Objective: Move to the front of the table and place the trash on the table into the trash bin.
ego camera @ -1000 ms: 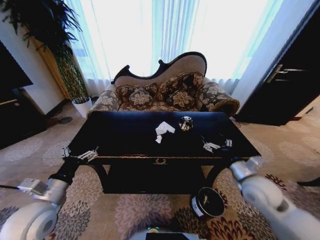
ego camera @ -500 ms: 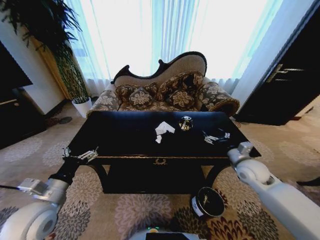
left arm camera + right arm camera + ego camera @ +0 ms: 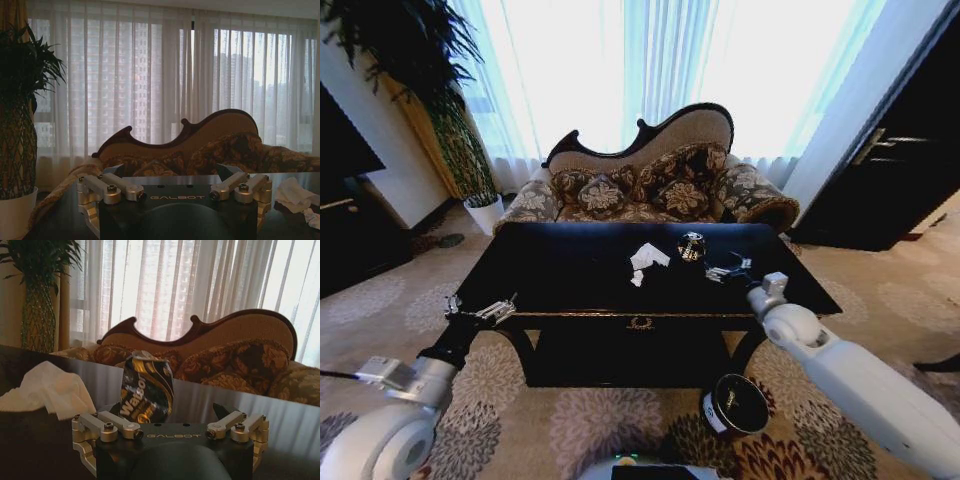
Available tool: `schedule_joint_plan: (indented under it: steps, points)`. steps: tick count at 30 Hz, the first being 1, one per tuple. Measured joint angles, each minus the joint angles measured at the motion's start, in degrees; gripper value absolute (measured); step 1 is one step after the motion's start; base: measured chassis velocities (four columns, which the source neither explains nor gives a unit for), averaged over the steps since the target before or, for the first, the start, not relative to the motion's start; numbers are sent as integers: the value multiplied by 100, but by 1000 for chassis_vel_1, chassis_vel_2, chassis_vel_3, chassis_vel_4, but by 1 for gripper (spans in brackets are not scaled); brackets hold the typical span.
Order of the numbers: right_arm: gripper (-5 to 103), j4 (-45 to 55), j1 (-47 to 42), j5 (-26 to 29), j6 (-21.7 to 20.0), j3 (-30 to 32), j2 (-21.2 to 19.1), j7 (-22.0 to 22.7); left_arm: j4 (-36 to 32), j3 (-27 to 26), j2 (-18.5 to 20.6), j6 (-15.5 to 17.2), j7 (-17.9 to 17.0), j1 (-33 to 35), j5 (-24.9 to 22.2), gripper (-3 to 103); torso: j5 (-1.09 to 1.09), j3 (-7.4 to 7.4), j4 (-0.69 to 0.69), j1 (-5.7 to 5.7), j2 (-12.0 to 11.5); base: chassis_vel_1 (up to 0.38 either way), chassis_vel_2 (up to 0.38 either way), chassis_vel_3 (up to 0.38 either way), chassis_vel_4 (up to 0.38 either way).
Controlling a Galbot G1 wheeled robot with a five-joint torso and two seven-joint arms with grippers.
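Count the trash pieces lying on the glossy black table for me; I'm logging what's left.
3: a crumpled white tissue mid-table, a tiny white scrap just in front of it, and a dark shiny crushed can beside the tissue, nearest the open right gripper.

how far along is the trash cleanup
Early. The robot is parked in front of the table. The open right gripper is over the tabletop next to the dark shiny crumpled can, not yet gripping it. The left gripper waits at the table's left corner. The white tissue lies untouched, and something small and yellowish is visible inside the trash bin.
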Motion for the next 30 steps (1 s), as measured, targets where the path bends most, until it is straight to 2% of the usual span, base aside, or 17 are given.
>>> schedule_joint_plan:
  steps: [7,13,25,27,28,30]
  points:
    - [100,-348,999,-40,-34,-795,92,114,0,0,0,0,0,0,0,100,2,0,0,0,0,0,0,0,0]
    - [100,-539,1362,-120,-37,-1182,200,160,0,0,0,0,0,0,0,100,2,0,0,0,0,0,0,0,0]
    - [100,-924,1773,-214,-57,-1629,522,180,0,1,0,0,0,0,0,100,1,0,0,-1,1,0,0,0,0]
    - [103,-1012,1857,-244,-53,-1714,613,204,0,0,0,0,0,0,0,100,1,0,0,-1,1,0,0,0,0]
    - [95,-1065,1904,-259,-49,-1755,676,235,0,0,0,0,0,0,0,100,1,0,0,-1,1,0,0,0,0]
    - [95,-1085,1924,-267,-47,-1771,704,248,0,0,0,0,0,0,0,100,1,0,1,-1,1,0,0,0,0]
